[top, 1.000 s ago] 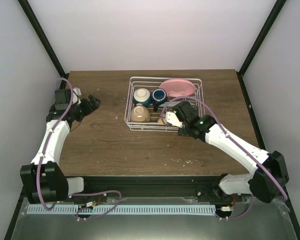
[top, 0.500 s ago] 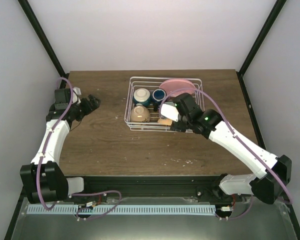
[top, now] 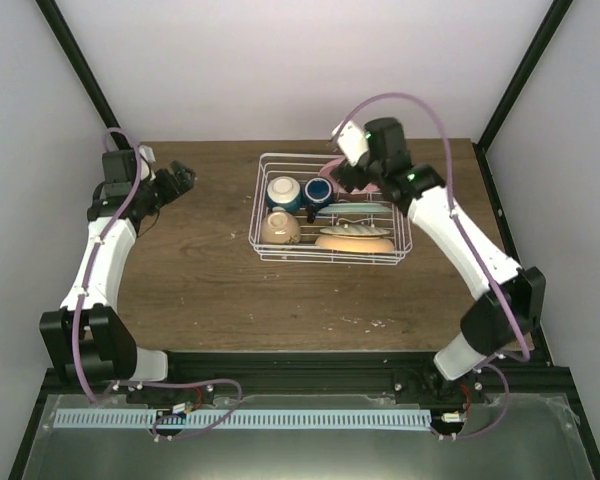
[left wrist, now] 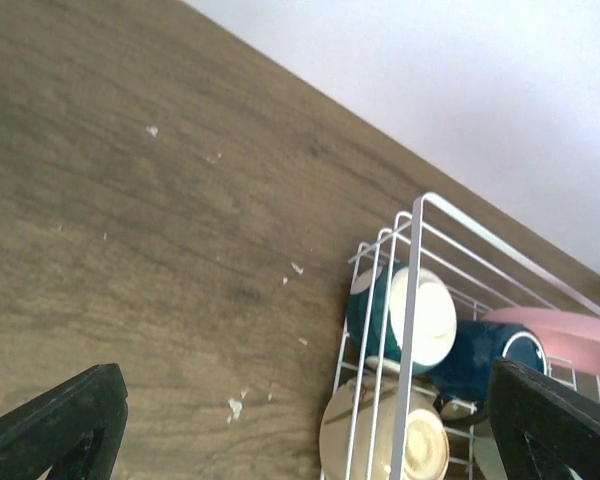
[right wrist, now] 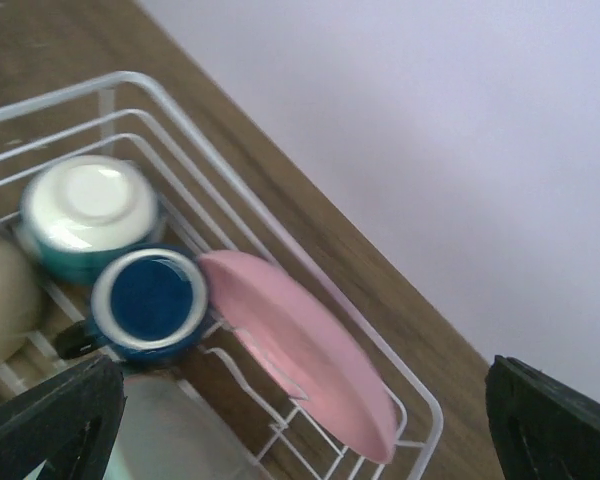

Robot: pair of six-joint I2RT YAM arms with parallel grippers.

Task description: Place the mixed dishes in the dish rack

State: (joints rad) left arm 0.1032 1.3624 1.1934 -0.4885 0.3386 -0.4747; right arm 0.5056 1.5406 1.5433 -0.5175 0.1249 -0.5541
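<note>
All 5 dishes sit in the dish rack (top: 254, 212), near the middle of the bench (top: 200, 290): white-and-blue bowl (top: 283, 192), mug (top: 317, 192), cream bowl (top: 280, 228), tan plate (top: 353, 240), pink plate (right wrist: 300, 350). Left gripper (top: 185, 180) and right gripper (top: 346, 176) are both released and empty. Task looks done, nothing left to load.

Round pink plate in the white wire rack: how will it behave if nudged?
The round pink plate stands tilted on edge in the white wire rack, so a nudge would probably tip it. Its round rim may let it roll. It looks smooth and rigid, likely slippery.
</note>
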